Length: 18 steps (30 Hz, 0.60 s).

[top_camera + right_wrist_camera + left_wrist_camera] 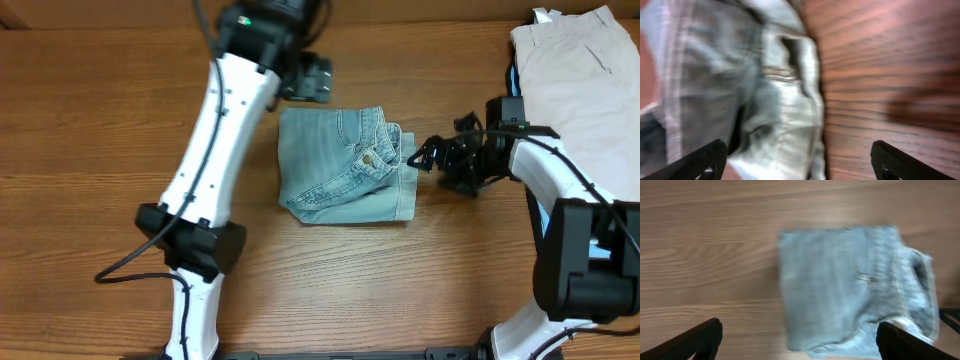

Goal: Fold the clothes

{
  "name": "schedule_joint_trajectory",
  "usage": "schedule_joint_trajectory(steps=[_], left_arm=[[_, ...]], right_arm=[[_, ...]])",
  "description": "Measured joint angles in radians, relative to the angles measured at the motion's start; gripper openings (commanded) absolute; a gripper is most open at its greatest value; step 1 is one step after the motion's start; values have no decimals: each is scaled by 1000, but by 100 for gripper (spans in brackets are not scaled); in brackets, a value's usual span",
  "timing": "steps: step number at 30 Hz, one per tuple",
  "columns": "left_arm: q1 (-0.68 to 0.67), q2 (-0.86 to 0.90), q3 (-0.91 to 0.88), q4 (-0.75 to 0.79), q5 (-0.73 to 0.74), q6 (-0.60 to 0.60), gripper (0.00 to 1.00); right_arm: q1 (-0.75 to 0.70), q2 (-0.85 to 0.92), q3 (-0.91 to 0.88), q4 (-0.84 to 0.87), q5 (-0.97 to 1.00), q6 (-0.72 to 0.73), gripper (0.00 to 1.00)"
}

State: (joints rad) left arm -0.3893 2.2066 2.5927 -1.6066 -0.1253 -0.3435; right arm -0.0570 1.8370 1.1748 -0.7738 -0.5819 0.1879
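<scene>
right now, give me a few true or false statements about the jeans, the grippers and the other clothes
1. The jeans lie folded in a compact bundle on the table. True.
2. The left gripper is clamped on the jeans. False: its fingers are spread wide and hold nothing.
3. The beige trousers lie at the table's far right corner, apart from the jeans. True.
4. The right gripper hangs over the beige trousers. False: it is close beside the jeans' waistband edge.
5. The right gripper is open. True.
</scene>
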Motion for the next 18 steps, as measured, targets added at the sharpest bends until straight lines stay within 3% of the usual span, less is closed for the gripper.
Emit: schedule_joint_trajectory(steps=[3,9,18], left_arm=[[61,0,0,-19,-9,9,100],[166,0,0,-13,-22,11,100],[226,0,0,-14,-22,11,100]], right_arm=[[13,-38,59,-44,-11,-38,94],[80,-122,142,-56,-12,-74,79],[275,-124,146,-61,87,-142,75]])
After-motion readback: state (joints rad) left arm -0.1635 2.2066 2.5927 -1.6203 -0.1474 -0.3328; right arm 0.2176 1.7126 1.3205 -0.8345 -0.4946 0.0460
